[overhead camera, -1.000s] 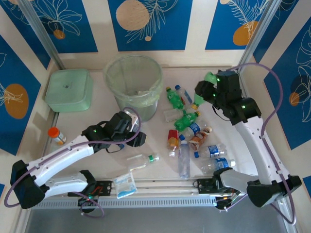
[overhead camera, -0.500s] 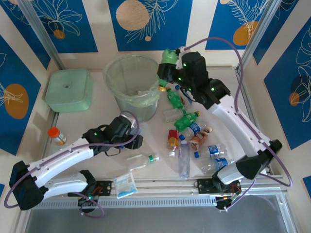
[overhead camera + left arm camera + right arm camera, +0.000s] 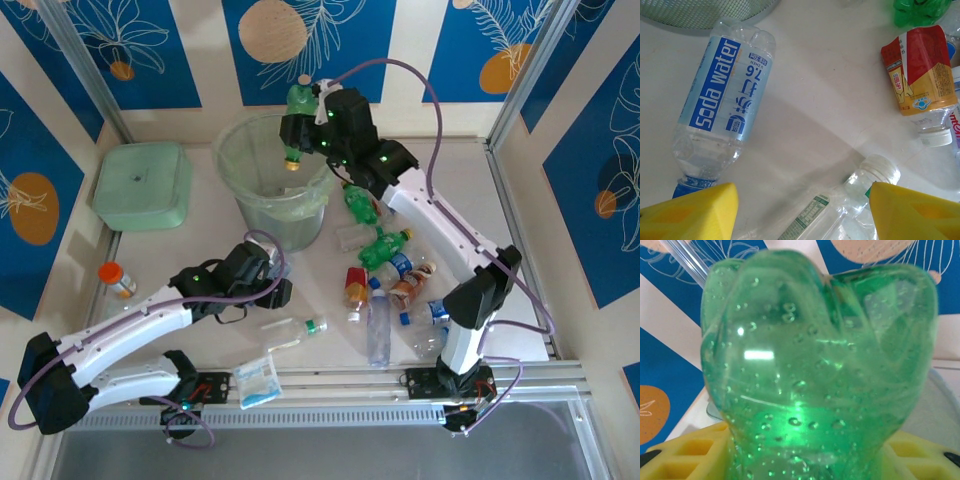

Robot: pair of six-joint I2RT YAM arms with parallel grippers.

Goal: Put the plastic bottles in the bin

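**Green bottle held over the bin**

The green bottle (image 3: 296, 122) hangs cap-down above the open mouth of the bin (image 3: 236, 150), near its far right rim, with its orange cap pointing into the liner. The right gripper (image 3: 303, 133) is clamped on it. In the right wrist view the bottle's lobed base (image 3: 815, 360) rises straight up between the two yellow fingers (image 3: 685, 457), which press on its lower sides.

The left gripper (image 3: 280, 291) hovers low over the table in front of the bin with its fingers spread and nothing held. In the left wrist view its yellow fingertips (image 3: 690, 212) sit at the bottom corners. A clear bottle with a white cap (image 3: 860, 192) lies on the table in the gap between them, and a clear "soda water" bottle (image 3: 722, 102) lies just beyond the left fingertip. A bottle with a red and orange label (image 3: 920, 67) is farther off to the right.

The remaining bottles (image 3: 392, 270) lie scattered to the right of the bin.

One second ago the right gripper held the green bottle over the right side of the table. Half a second ago it was just outside the bin's right rim, and now it is over the opening. The left arm and the loose bottles have hardly shifted.
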